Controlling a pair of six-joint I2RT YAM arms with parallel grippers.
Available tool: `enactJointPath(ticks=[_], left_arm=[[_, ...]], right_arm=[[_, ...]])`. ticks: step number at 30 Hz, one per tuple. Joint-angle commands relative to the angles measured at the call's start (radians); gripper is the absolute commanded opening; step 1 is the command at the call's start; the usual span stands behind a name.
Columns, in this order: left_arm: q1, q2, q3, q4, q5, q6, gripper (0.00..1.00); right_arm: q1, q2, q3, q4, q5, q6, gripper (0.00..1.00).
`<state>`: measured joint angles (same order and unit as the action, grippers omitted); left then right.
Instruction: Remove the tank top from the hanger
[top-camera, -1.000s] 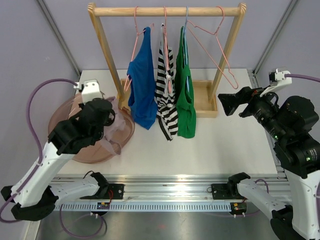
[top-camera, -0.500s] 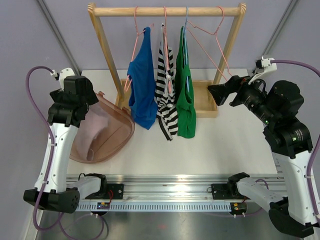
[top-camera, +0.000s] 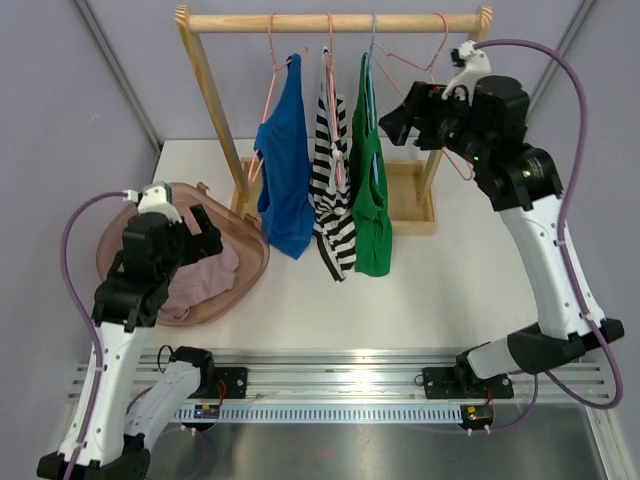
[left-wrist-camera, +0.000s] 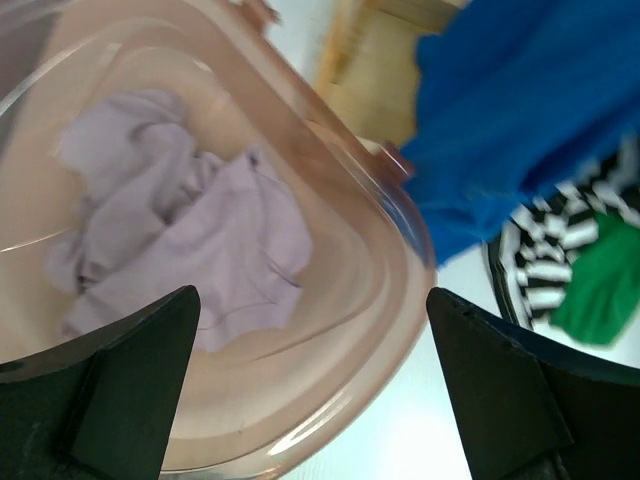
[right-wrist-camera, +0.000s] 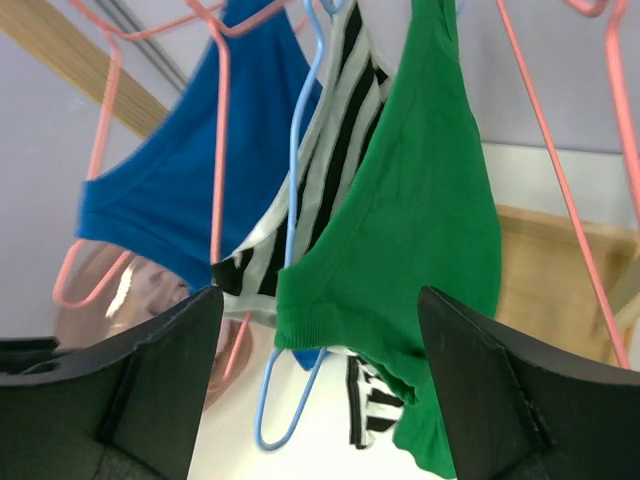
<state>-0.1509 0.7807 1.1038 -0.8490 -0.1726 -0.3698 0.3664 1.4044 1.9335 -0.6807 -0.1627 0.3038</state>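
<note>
The right gripper (right-wrist-camera: 320, 292), fingers spread wide, hovers just beside the green top (right-wrist-camera: 425, 210), which hangs on the blue hanger (right-wrist-camera: 291, 230) touching the striped top (top-camera: 332, 200), so closing here may pinch the wire or the stripes too and drag the hanger off the rail (top-camera: 330, 22).

from above we see bright, even, diffuse light, with only faint shadows on the white table (top-camera: 450, 290). a white glare patch sits on the metal rail (top-camera: 365, 380) at the near edge. the left wrist view is soft all over: the blue top (left-wrist-camera: 520, 110) smears, and pale reflections streak the pink basin (left-wrist-camera: 395, 290). the right wrist view is sharper on the green tank top (right-wrist-camera: 430, 220), while the wooden rack (right-wrist-camera: 60, 45) behind it blurs.
</note>
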Motion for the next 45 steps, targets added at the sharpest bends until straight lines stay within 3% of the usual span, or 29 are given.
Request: enactJointPath(ticks=[1,5,13,20,23,28,30,31,32,45], left_arm=[[-0.079,-0.121,-0.096,0.145,0.131,0.049,0.99],[-0.133,-0.205,-0.205,0.186,0.101,0.052,0.99],[-0.145,-0.253,-0.231,0.199,0.119,0.066,0.99],[-0.148,-0.25,-0.231,0.195,0.124,0.066,0.99],[-0.148,-0.251,-0.232,0.195,0.127,0.069,0.99],[-0.15,-0.251,-0.232,0.192,0.133,0.072,0.99],[-0.15,-0.255,-0.232,0.194,0.13,0.072,0.99],[-0.15,-0.255,-0.232,0.194,0.13,0.072,0.99],[-0.15,-0.255,-0.232,0.194,0.128,0.072,0.99],[-0.15,-0.268,-0.234,0.194,0.128,0.069,0.99]], right_arm=[[0.095,0.106,0.142,-0.06,0.185,-0.06,0.85],[0.15,0.241,0.353,-0.147,0.363,-0.097,0.77],[0.244,0.436,0.607,-0.249,0.572,-0.19,0.44],[0.253,0.47,0.624,-0.249,0.581,-0.219,0.39],[0.253,0.488,0.634,-0.25,0.589,-0.23,0.27],[0.253,0.507,0.659,-0.255,0.572,-0.232,0.24],[0.252,0.505,0.659,-0.247,0.572,-0.232,0.14],[0.253,0.504,0.662,-0.244,0.578,-0.232,0.02],[0.252,0.502,0.665,-0.246,0.583,-0.23,0.0],[0.252,0.407,0.7,-0.175,0.624,-0.253,0.0]])
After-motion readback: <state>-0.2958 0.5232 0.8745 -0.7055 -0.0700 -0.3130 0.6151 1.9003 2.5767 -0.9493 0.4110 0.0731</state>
